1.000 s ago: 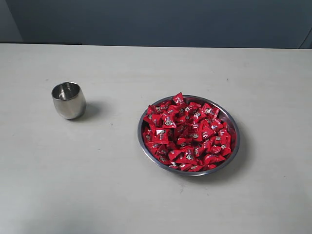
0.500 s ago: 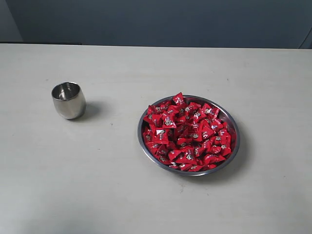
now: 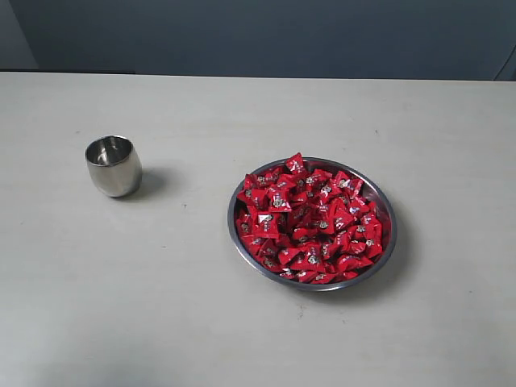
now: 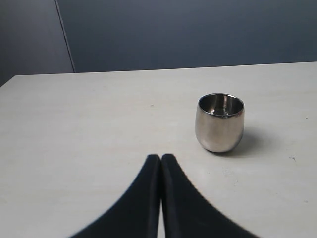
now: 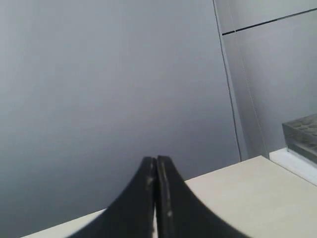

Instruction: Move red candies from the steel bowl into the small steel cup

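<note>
The steel bowl (image 3: 384,205) sits right of the table's middle, heaped with many red candies (image 3: 310,222). The small steel cup (image 3: 114,165) stands upright at the left, well apart from the bowl. Neither arm shows in the exterior view. In the left wrist view the cup (image 4: 220,122) stands a short way off from my left gripper (image 4: 161,157), whose black fingers are pressed together with nothing between them. My right gripper (image 5: 156,159) is also shut and empty, pointing at a grey wall over the table edge; bowl and cup are out of its view.
The pale table (image 3: 201,322) runs back to a dark blue-grey wall (image 3: 266,36). In the right wrist view a grey box-like object (image 5: 302,134) sits on a ledge beyond the table edge.
</note>
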Action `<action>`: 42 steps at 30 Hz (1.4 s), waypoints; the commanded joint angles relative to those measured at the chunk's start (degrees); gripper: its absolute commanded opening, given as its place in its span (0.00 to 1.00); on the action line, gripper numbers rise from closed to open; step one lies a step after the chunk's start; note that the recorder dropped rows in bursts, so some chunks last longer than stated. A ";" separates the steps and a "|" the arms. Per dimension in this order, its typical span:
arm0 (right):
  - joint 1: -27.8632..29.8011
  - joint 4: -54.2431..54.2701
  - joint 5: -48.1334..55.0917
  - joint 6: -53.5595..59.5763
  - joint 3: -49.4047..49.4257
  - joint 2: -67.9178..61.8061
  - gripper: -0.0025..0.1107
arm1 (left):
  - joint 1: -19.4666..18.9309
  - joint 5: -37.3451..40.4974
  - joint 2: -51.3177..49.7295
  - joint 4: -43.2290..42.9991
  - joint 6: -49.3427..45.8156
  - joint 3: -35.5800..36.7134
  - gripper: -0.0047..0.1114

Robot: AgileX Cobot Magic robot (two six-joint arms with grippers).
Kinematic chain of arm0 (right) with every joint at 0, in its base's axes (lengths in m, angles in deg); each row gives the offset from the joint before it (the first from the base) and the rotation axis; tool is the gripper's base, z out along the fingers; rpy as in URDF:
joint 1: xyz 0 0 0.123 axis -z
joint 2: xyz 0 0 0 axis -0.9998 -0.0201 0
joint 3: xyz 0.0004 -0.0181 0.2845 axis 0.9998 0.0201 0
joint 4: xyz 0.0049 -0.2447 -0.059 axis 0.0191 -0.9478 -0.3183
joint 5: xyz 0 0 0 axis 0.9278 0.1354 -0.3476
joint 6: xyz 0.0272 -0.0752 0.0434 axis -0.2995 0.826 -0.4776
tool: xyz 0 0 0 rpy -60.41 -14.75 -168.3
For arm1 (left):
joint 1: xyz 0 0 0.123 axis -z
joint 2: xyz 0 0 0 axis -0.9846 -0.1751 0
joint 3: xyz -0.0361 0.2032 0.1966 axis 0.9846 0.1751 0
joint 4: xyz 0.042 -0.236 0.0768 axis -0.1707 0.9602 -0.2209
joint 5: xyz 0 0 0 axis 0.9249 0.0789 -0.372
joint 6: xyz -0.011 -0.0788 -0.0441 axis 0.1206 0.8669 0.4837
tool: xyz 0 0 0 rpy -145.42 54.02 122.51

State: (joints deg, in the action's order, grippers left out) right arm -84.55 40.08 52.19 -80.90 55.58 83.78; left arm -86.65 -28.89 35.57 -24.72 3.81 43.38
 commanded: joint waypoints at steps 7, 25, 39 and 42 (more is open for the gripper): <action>0.21 0.38 -5.65 0.23 -0.35 0.39 0.02 | -0.03 0.03 0.26 0.12 0.07 0.22 0.04; 0.21 3.13 -3.98 -1.41 -0.35 0.39 0.02 | -0.03 0.03 0.26 0.12 0.07 0.22 0.04; 0.21 10.92 -8.38 -2.65 -0.35 0.21 0.02 | -0.03 0.03 0.26 0.12 0.07 0.22 0.04; 0.21 11.05 -8.38 -2.65 -0.99 -0.95 0.02 | -0.03 0.03 0.26 0.12 0.07 0.22 0.04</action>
State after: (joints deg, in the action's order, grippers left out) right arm -84.55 50.22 44.62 -83.54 55.48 83.81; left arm -86.65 -28.89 35.57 -24.72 3.81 43.38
